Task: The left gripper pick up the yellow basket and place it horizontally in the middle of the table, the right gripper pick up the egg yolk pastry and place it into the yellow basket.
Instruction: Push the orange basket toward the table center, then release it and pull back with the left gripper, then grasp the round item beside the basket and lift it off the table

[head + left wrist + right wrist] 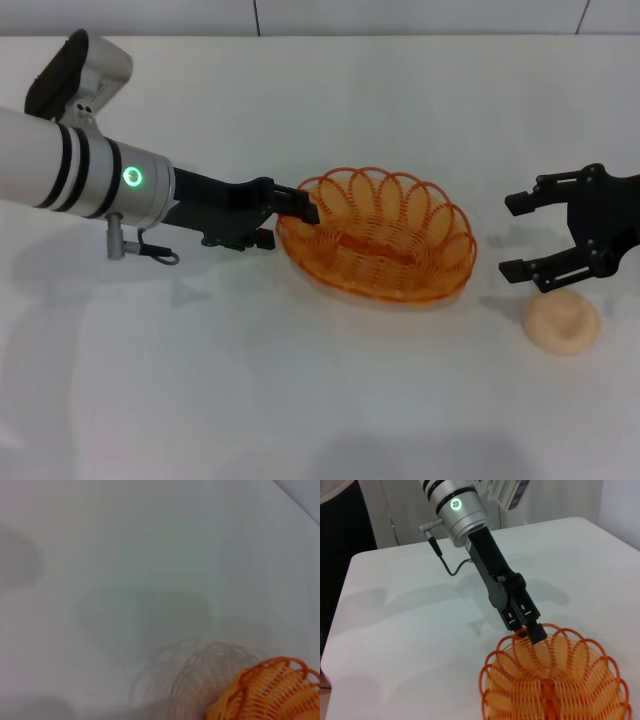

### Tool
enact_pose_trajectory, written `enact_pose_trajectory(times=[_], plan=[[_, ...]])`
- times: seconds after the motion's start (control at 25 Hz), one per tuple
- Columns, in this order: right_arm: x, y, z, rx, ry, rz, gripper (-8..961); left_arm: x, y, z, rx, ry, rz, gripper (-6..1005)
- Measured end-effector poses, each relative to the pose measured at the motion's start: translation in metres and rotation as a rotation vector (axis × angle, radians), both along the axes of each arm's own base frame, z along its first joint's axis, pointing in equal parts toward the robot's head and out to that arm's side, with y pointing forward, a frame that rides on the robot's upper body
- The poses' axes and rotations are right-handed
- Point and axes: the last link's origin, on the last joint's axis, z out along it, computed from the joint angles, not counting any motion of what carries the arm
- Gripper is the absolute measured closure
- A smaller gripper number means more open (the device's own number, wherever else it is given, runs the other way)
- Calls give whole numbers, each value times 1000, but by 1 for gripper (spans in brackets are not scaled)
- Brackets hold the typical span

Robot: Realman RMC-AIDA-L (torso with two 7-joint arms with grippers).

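Observation:
The yellow basket is an oval orange wire basket in the middle of the white table. My left gripper is opening on its left rim. The right wrist view shows the same thing, the left gripper opening on the basket's far rim. The basket rests on the table. The egg yolk pastry lies on the table at the right. My right gripper is open and empty, just behind the pastry, to the basket's right.
The table's far edge runs along the top of the head view. A dark upright object stands beyond the table's edge in the right wrist view.

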Motion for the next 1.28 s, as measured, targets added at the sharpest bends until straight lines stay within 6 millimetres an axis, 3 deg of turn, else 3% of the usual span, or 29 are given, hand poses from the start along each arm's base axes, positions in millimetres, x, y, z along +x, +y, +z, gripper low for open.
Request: enact_pose_trajectory(times=[0.24, 0.44, 0.6, 0.88, 1.28], plan=[[0, 0, 0, -1, 3, -7, 101, 3, -3, 2, -30, -5, -22, 323], [0, 0, 2, -1, 6, -19, 101, 8, -3, 9, -59, 5, -71, 133], [2, 1, 5, 16, 16, -32, 101, 9, -2, 25, -44, 21, -152, 120], [9, -3, 11, 42, 39, -62, 101, 4, -9, 73, 53, 3, -396, 114], [21, -18, 7, 43, 70, -72, 101, -16, -53, 98, 96, -37, -969, 113]])
